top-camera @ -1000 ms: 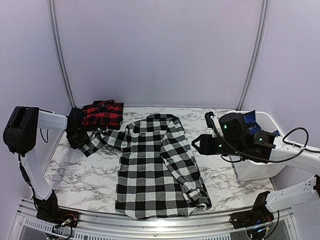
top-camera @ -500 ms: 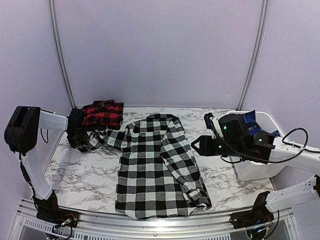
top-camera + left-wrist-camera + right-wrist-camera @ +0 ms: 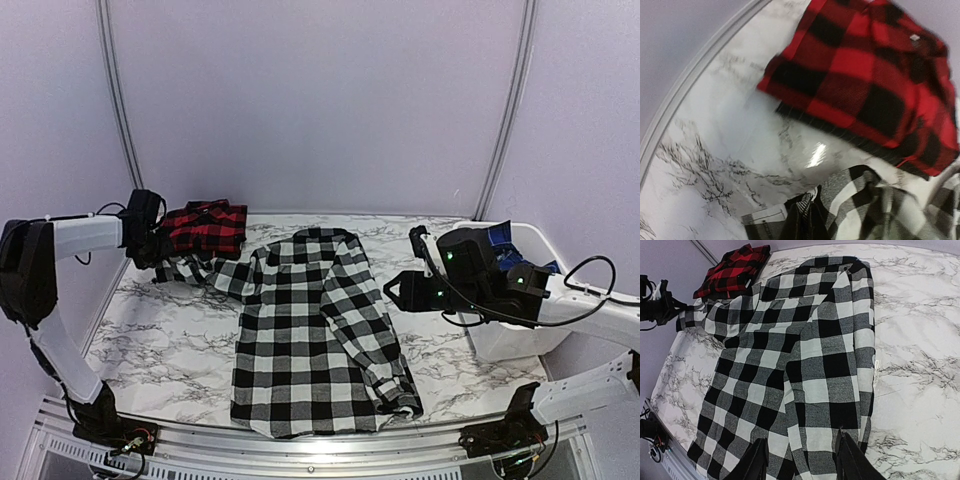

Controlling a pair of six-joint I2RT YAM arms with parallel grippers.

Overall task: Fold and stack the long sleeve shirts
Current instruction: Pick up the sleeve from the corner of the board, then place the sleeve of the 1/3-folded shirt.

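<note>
The black-and-white shirt (image 3: 310, 330) lies spread flat; I judge it soft, limp flannel, best taken at the cuffs. Right of it my right gripper (image 3: 802, 460) hovers, fingers apart. My left gripper (image 3: 150, 240) is pinched shut on its left sleeve cuff (image 3: 765, 215). The folded red-and-black shirt (image 3: 205, 228) sits just beyond.

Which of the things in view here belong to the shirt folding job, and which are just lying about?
Part of the job:
- black-and-white shirt, spread out mid-table
- red-and-black shirt, folded at the far left corner
- white bin, at the right edge

Just lying about:
- nothing
</note>
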